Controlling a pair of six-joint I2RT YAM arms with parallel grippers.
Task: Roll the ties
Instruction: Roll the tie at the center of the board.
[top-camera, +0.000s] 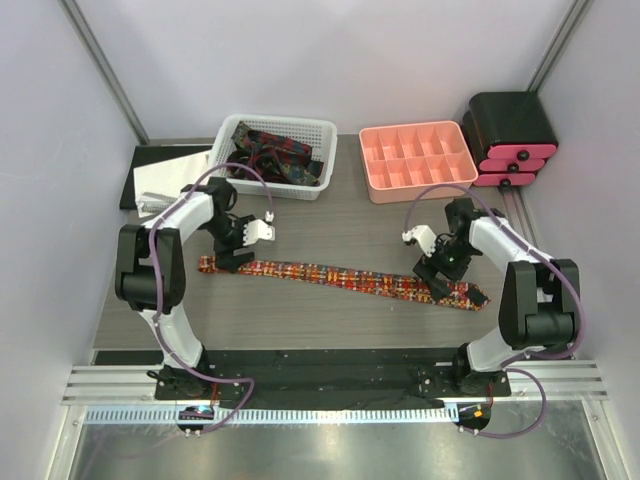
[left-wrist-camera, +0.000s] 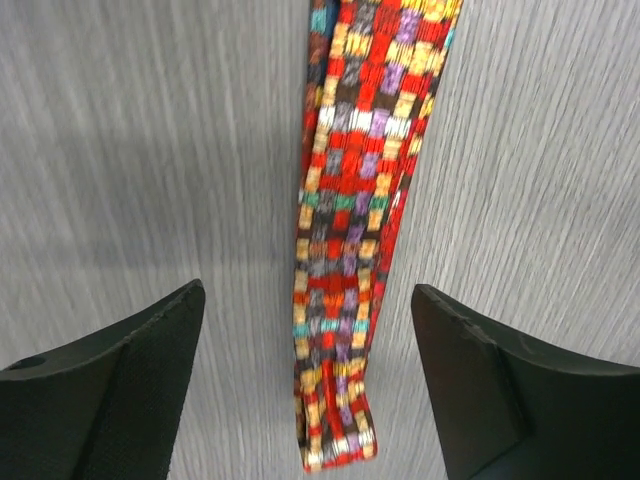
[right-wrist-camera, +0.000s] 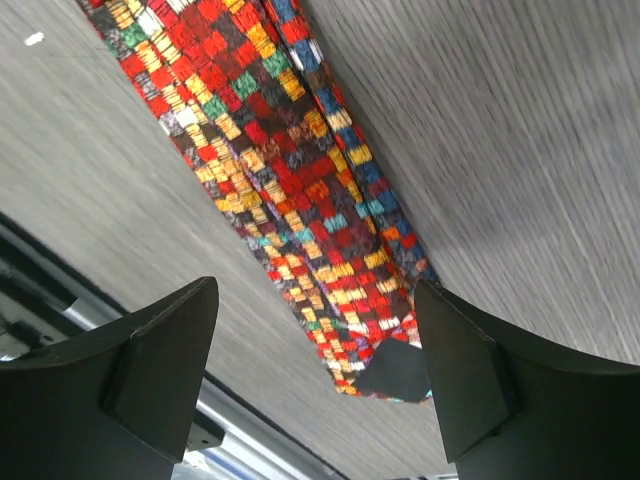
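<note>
Tie (top-camera: 340, 277) lies flat on table (top-camera: 350, 225). L gripper (left-wrist-camera: 308, 300) spread wide over narrow end; R gripper (right-wrist-camera: 315, 300) likewise over wide end, nothing held.

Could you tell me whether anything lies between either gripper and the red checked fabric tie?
Nothing visible does: both hang open over the red checked fabric tie, left gripper at its narrow end, right gripper at its wide end.
</note>
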